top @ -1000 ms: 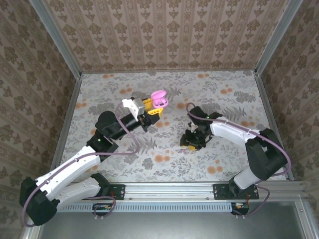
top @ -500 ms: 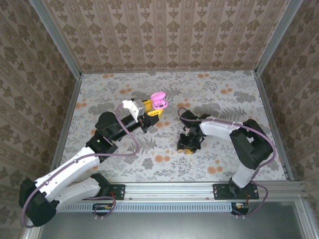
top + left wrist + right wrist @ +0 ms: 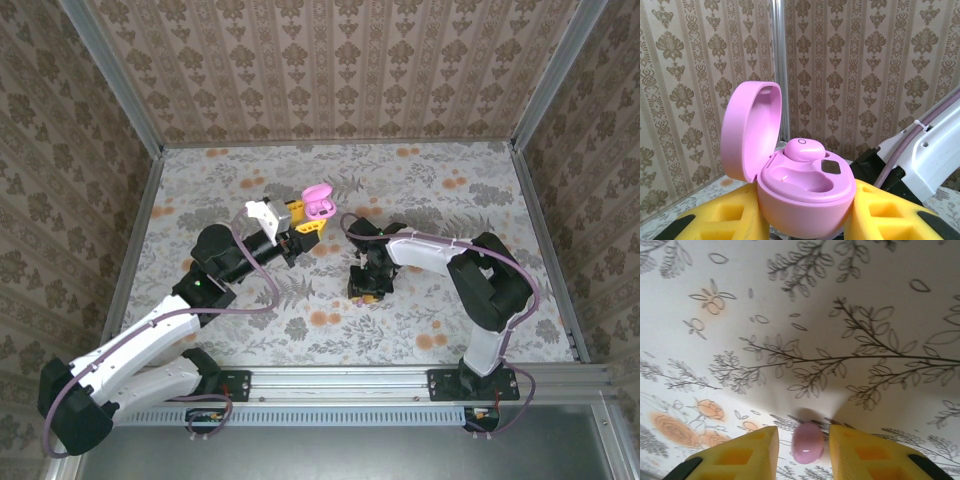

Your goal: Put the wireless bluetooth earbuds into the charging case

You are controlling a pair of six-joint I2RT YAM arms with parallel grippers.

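My left gripper [image 3: 305, 218] is shut on the pink charging case [image 3: 320, 203], held above the table left of centre. In the left wrist view the case [image 3: 805, 200] sits between the yellow fingers [image 3: 720, 220] with its lid [image 3: 750, 130] swung open. One pink earbud [image 3: 802, 149] sits in the far socket and the near socket is bare. My right gripper [image 3: 368, 292] points down at the cloth. A second pink earbud [image 3: 808, 443] lies on the cloth between that gripper's [image 3: 803, 432] yellow fingers. A narrow gap shows on each side of it, wider on the left.
The floral tablecloth [image 3: 450, 190] is ringed by patterned walls and a metal frame with corner posts [image 3: 160, 150]. The right arm's white link and cable [image 3: 925, 155] pass close to the right of the held case.
My right gripper has slid left and a little nearer over the cloth, and its jaws have narrowed around the earbud. The left arm and the case have stayed still.
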